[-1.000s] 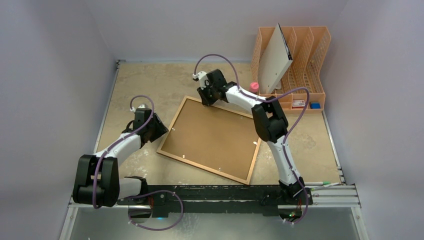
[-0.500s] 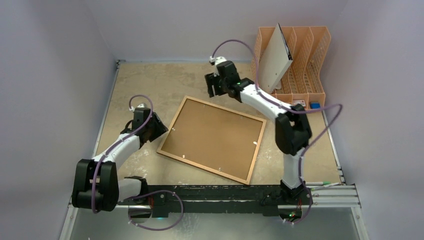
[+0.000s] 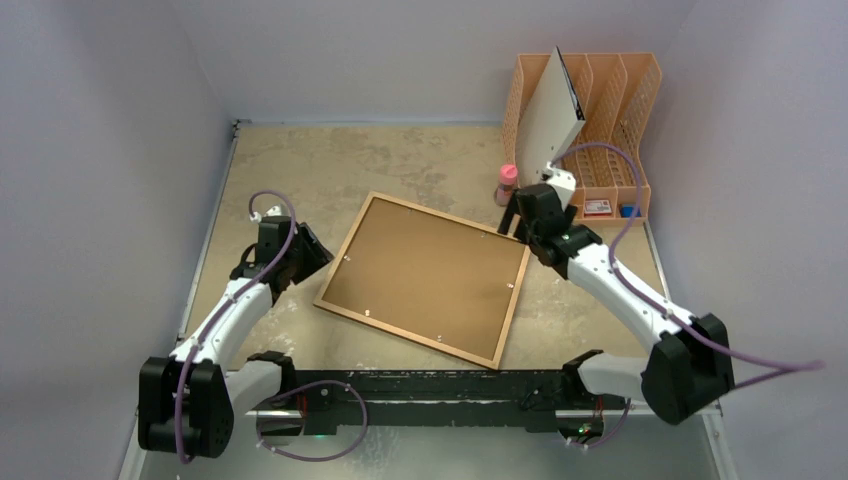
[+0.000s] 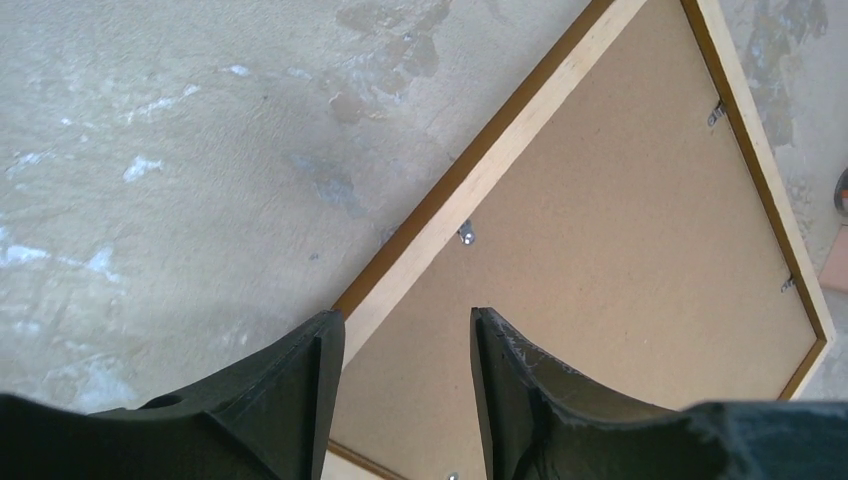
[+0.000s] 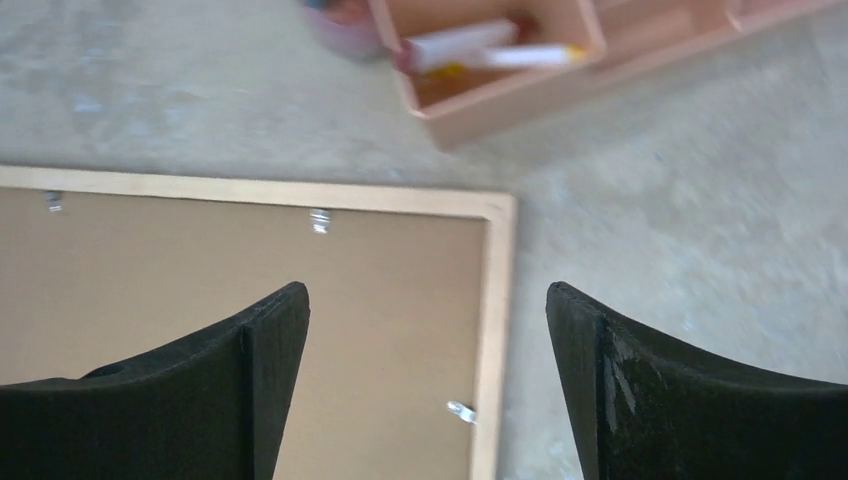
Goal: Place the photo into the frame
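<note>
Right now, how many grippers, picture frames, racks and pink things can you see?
Grippers: 2, the left gripper and the right gripper
Picture frame: 1
Peach rack: 1
Pink thing: 1
Total: 5

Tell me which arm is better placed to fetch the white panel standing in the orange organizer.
Right: the right gripper hovers, jaws apart, at the frame corner beside the organizer holding the white panel; the left gripper sits across the frame.

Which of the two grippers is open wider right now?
The right gripper: its jaws gape over a corner of the frame, while those of the left gripper stand closer together.
</note>
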